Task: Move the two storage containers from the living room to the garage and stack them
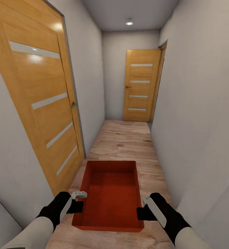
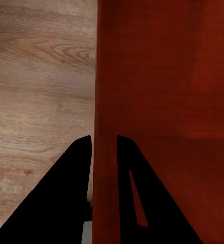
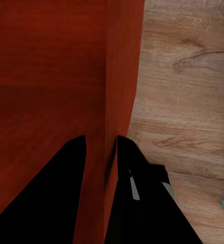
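One red-orange storage container [image 1: 109, 195] with no lid hangs in front of me above light wood-plank flooring in a narrow corridor. My left gripper [image 1: 80, 206] is shut on its left wall, and in the left wrist view the two black fingers [image 2: 73, 188] pinch that thin wall [image 2: 105, 152]. My right gripper [image 1: 139, 212] is shut on the right wall; the right wrist view has its fingers [image 3: 61, 193] on either side of the wall [image 3: 112, 127]. The container [image 2: 162, 101] is empty inside.
A grey-walled corridor runs ahead. A closed wooden door [image 1: 41, 100] stands close at the left, and another wooden door [image 1: 140, 84] stands open at the far end. The right wall [image 1: 197, 121] is near. Wood planks [image 1: 124, 138] stretch forward between them.
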You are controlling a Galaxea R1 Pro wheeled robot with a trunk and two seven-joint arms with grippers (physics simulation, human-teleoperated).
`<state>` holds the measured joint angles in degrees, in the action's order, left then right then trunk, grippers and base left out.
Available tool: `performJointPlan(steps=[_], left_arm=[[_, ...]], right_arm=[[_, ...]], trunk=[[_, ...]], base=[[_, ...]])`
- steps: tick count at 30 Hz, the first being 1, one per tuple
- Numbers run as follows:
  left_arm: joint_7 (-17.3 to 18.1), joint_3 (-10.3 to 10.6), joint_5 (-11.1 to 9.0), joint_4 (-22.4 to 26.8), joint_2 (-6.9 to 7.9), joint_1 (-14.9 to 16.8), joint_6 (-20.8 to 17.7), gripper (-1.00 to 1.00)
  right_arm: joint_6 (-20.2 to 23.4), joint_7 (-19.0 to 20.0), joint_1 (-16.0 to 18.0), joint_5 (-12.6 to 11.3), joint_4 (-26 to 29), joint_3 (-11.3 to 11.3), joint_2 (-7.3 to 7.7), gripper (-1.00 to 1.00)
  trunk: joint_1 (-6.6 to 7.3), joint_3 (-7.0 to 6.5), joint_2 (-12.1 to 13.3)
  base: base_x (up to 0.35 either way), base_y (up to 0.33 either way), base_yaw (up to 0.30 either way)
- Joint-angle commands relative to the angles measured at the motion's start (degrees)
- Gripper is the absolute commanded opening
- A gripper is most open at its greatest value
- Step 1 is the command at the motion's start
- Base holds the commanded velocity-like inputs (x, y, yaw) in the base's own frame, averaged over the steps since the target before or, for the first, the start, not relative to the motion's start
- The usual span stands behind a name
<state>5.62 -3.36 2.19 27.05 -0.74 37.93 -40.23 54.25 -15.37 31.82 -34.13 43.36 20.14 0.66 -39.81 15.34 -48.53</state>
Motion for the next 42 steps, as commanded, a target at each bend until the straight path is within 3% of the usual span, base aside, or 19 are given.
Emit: performJointPlan(steps=[1, 21, 42], left_arm=[[0.1, -0.2, -0.3, 0.2, -0.14, 0.1, -0.3, -1.00], [0.1, -0.2, -0.3, 0.2, -0.13, 0.1, -0.3, -1.00], [0.0, -0.2, -0.3, 0.2, -0.10, 0.1, -0.3, -1.00]], right_arm=[[0.8, -0.7, 0.0, 2.5, 0.0, 0.3, 0.04, -1.00], [0.8, -0.7, 0.0, 2.5, 0.0, 0.3, 0.04, -1.00], [0.8, -0.7, 0.0, 2.5, 0.0, 0.3, 0.04, -1.00]], trunk=[[-0.03, 0.07, -0.1], [-0.03, 0.05, -0.1], [-0.03, 0.05, -0.1]], base=[[0.238, 0.000, -0.037], [0.237, 0.009, -0.003], [0.232, 0.142, -0.002]])
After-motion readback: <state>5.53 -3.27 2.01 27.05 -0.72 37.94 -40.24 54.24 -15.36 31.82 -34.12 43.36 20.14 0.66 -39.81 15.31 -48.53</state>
